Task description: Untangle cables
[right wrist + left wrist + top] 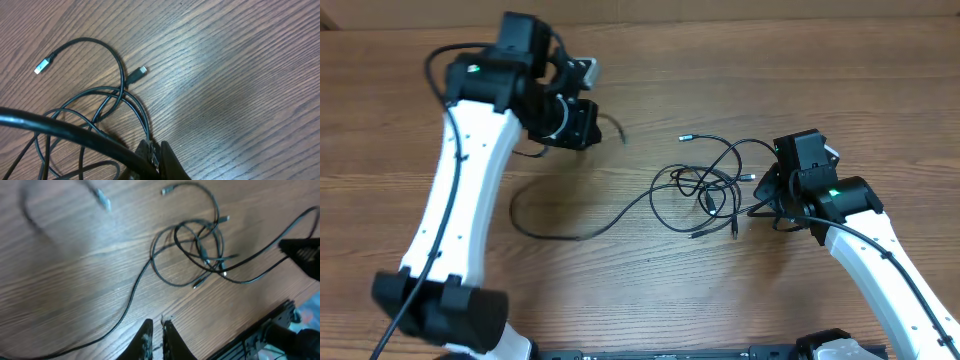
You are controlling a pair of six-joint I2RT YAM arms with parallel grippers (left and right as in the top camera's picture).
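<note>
Right of table (650, 300) centre lie the cables (705, 185), knotted; my right gripper (155, 150) is pinched on one strand, my left gripper (156, 332) closed on a cord. Cord looks light, limp, slippery; I'd grip beside a plug (141, 70).

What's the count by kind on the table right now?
Arms: 2, left arm and right arm
Pincers: 2, left pincer and right pincer
Tangle of cables: 1; separate cords too knotted to count
Total: 5
</note>
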